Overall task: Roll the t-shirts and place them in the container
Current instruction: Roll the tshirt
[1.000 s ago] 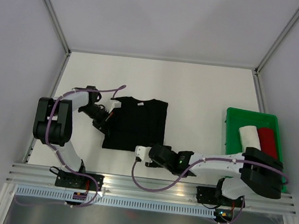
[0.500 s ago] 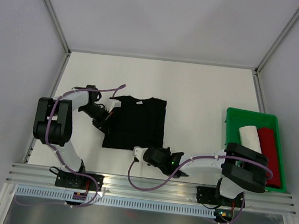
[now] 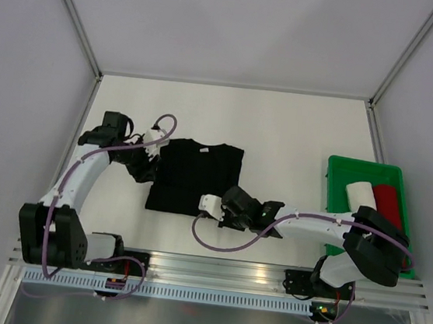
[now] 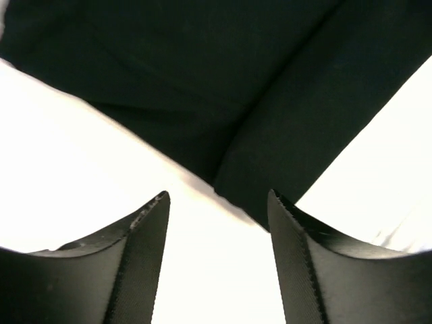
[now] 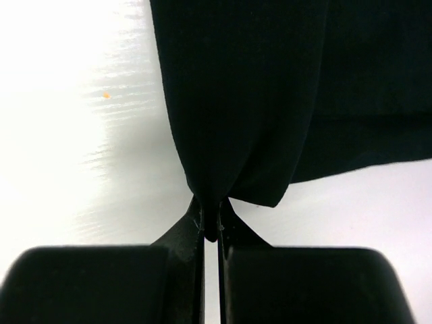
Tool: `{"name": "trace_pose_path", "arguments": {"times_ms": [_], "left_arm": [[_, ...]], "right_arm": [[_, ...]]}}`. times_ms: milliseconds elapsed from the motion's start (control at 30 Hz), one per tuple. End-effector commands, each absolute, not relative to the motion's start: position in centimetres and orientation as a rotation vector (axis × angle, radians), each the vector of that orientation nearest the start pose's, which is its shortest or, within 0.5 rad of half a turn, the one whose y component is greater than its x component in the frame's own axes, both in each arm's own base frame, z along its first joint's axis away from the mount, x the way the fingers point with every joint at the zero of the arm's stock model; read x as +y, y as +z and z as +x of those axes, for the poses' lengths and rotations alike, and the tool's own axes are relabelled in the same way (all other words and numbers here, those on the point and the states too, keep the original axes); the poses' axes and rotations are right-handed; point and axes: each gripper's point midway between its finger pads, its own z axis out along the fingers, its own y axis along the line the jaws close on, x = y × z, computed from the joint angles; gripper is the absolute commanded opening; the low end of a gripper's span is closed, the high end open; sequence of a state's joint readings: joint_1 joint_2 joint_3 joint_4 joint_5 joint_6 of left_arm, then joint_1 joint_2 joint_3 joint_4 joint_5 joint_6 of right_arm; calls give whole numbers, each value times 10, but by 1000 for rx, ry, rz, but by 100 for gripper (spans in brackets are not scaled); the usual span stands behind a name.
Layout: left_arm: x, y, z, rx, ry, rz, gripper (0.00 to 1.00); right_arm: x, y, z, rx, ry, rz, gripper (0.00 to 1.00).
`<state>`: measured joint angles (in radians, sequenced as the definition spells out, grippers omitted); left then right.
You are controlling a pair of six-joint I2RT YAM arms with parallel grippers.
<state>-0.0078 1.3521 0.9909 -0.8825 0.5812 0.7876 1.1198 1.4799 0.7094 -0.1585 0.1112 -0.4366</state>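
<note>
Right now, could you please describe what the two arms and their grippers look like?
Both arms have white links with bulky black joint housings. A purple cable loops along each. The left gripper and right gripper have matte black fingers, and a white block sits near each wrist in the top view. Small lights glow at the bases.

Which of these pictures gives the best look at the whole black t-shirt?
The top external view: the black t-shirt lies flat there, outline and neck label visible. The left wrist view shows only a dark sleeve edge; the right wrist view shows its hem pinched in the right claw.
</note>
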Motion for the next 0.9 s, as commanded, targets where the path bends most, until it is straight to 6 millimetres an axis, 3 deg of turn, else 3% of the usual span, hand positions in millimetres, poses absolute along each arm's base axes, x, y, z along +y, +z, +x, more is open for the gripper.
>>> {"name": "trace_pose_path", "arguments": {"times_ms": [0,67,200,367,467,567,633,733,767,833,867], "left_arm": [[-76,118,253,2113,-453,1308,66],[-76,119,246,2030,-398,1400,67],[-79,87,218,1991,-351,1586,76],[-80,62,205,1941,-297,1699,80],[-80,50,210,1900,-226,1745,80],[-67,33,221,1908,-82,1760,77],[-65,33,230,1883,-26,1753,74],[-64,27,228,1888,-22,1759,58],[-65,25,226,1889,-33,1763,43],[-66,24,223,1910,-45,1742,30],[-66,26,224,1918,-46,1730,11]], "right_arm": [[304,45,160,1818,457,-1716,0],[303,45,163,1847,532,-1689,0],[305,47,166,1876,634,-1663,0],[304,49,169,1904,716,-1633,1],[304,52,173,1897,732,-1608,0],[304,53,174,1895,743,-1601,0],[303,53,174,1895,745,-1602,0],[303,52,174,1898,750,-1603,0],[303,52,174,1901,750,-1603,0],[301,50,175,1914,748,-1600,0],[302,52,174,1914,752,-1603,0]]}}
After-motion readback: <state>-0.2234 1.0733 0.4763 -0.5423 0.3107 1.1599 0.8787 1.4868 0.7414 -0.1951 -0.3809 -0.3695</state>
